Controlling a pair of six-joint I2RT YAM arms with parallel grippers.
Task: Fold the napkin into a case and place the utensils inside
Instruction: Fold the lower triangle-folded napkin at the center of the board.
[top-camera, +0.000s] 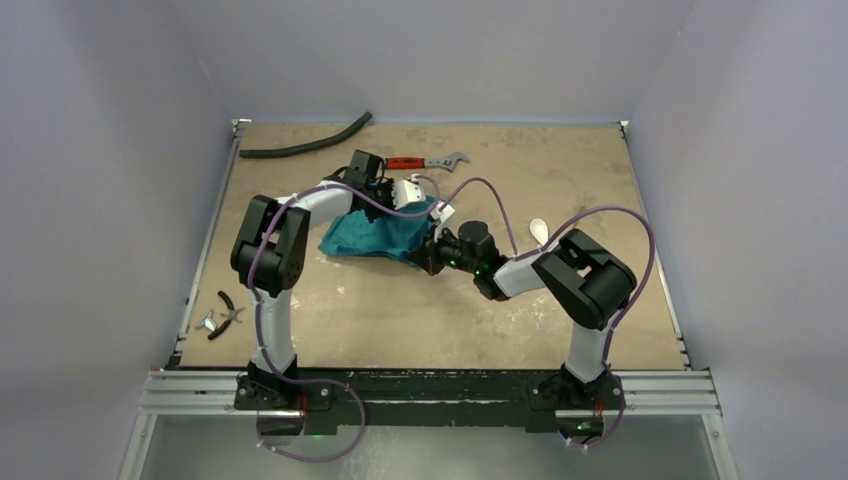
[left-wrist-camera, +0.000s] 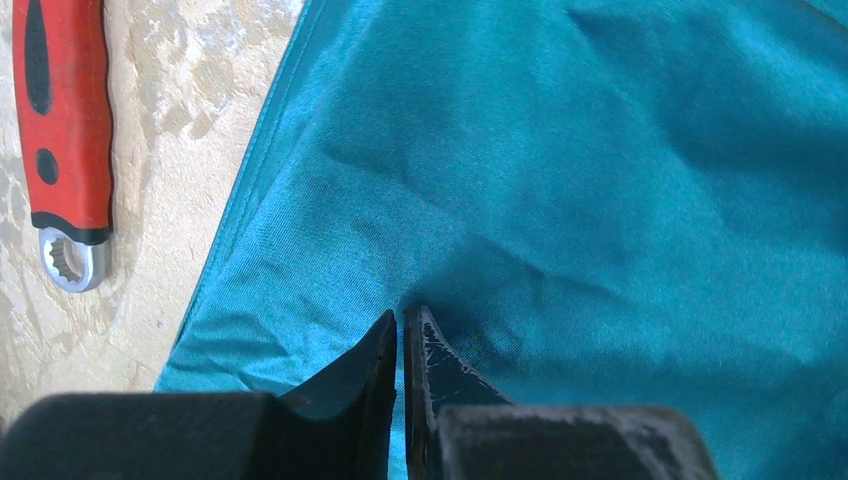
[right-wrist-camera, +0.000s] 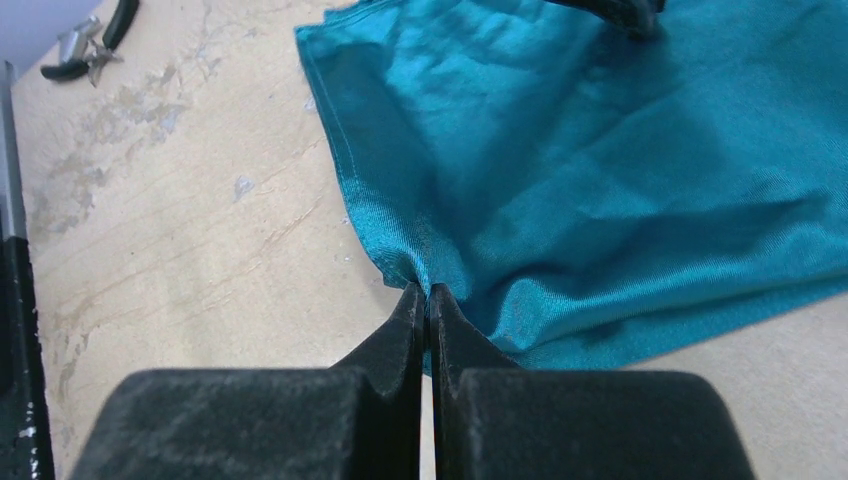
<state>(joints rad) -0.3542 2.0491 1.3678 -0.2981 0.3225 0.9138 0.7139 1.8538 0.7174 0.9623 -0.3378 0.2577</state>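
The soft teal-green cloth napkin (top-camera: 372, 238) lies bunched toward the desk's (top-camera: 400, 320) 10 o'clock. The left hand (left-wrist-camera: 402, 322) and right hand (right-wrist-camera: 428, 296) each clench only a thin pinch of it. An uneven pull could slip the cloth free and skew the fold.

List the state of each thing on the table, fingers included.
napkin, rumpled, not yet a case
left fingers, shut on the napkin
right fingers, shut on its edge
spoon, lying loose, apart from napkin
wrench, lying flat beside napkin
pliers, lying loose, far from napkin
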